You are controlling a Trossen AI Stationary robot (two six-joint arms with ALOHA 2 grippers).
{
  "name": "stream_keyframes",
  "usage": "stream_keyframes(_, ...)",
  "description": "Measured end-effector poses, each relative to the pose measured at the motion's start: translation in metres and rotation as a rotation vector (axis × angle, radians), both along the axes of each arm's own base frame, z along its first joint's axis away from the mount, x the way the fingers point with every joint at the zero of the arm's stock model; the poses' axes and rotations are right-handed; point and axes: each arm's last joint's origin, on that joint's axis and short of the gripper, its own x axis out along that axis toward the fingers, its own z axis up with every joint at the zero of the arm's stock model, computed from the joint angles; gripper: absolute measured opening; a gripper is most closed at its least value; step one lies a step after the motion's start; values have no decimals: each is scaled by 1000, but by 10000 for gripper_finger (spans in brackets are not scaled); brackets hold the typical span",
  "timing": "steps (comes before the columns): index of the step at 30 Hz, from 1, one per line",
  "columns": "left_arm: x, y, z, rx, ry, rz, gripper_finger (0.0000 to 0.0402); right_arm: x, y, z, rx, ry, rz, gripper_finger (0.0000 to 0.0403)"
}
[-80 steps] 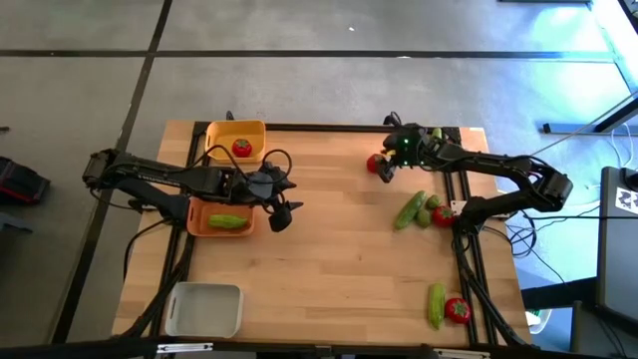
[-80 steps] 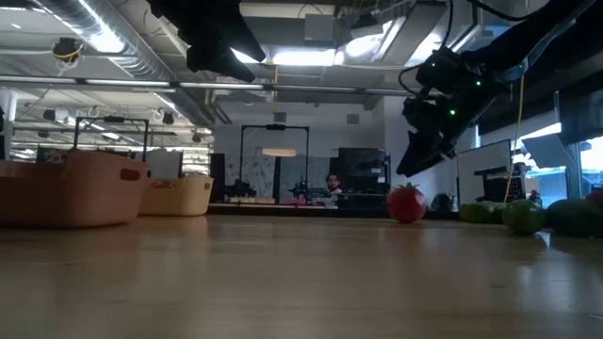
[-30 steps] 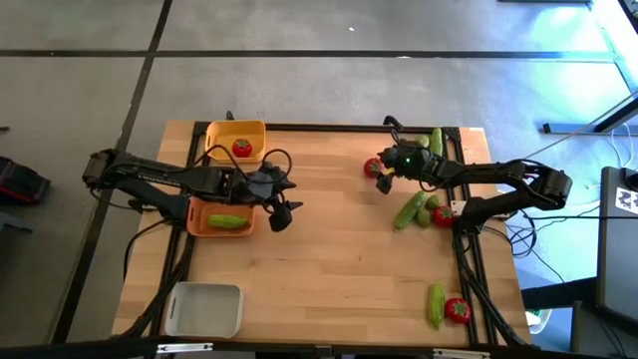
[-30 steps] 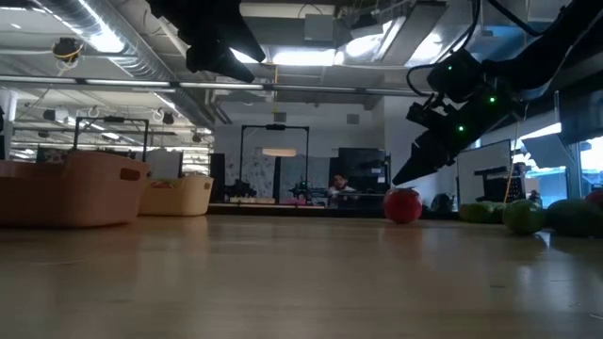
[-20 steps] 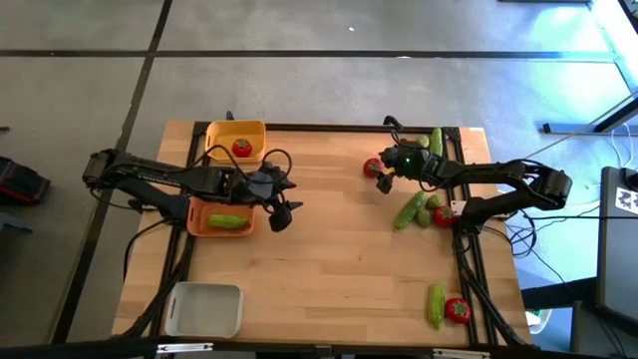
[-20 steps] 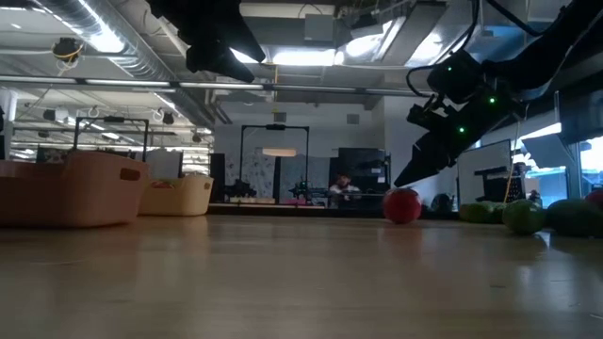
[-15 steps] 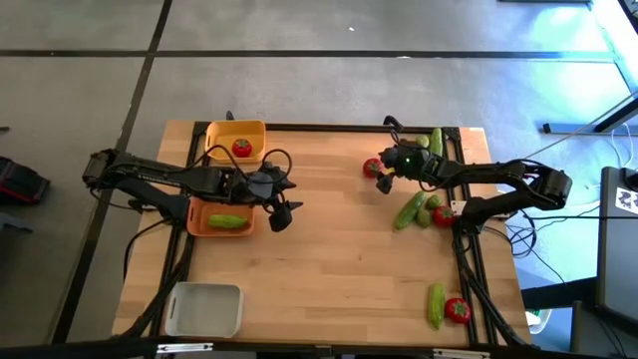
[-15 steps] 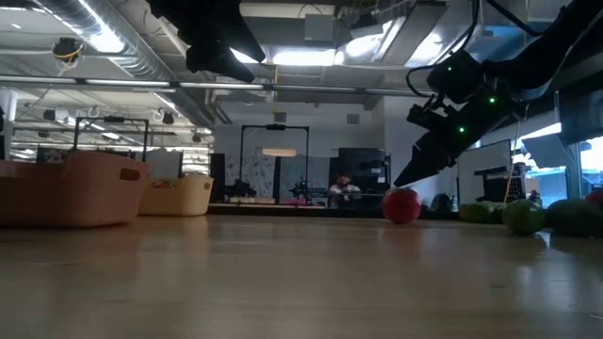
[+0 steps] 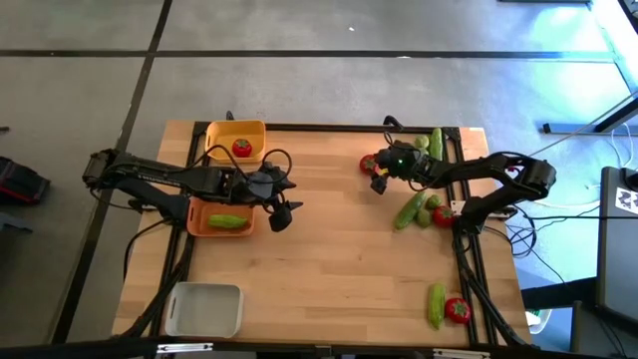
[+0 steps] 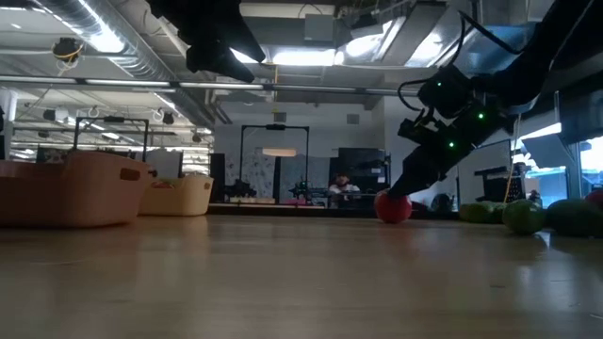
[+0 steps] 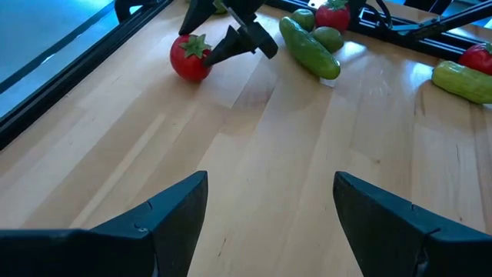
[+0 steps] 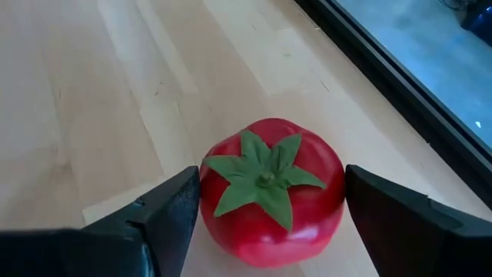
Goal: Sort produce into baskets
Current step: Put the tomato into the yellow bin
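Two arms reach over your bench [image 9: 329, 259]. Your right arm stretches low toward the far edge, and its right pincer [image 9: 377, 172] stands wide with one finger on each side of a red tomato [image 12: 271, 190], not squeezing it. Your left arm lies bent beside the orange basket [image 9: 220, 217], which holds a cucumber [image 9: 227, 220]. Your left pincer [image 9: 282, 204] hangs wide over bare wood, holding nothing.
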Motion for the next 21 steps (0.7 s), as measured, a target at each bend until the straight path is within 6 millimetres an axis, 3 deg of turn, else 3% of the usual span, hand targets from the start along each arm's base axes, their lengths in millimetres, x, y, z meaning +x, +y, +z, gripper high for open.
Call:
stream_keyframes(5, 0, 0, 0, 0, -1, 0, 276, 0, 0, 0, -1, 2, 2, 289)
stream_keyframes(13, 1, 0, 0, 0, -6, 0, 276, 0, 0, 0, -2, 2, 3, 198)
stream_keyframes(21, 22, -1, -14, 36, -16, -27, 276, -5, 5, 9, 49, -42, 45, 192)
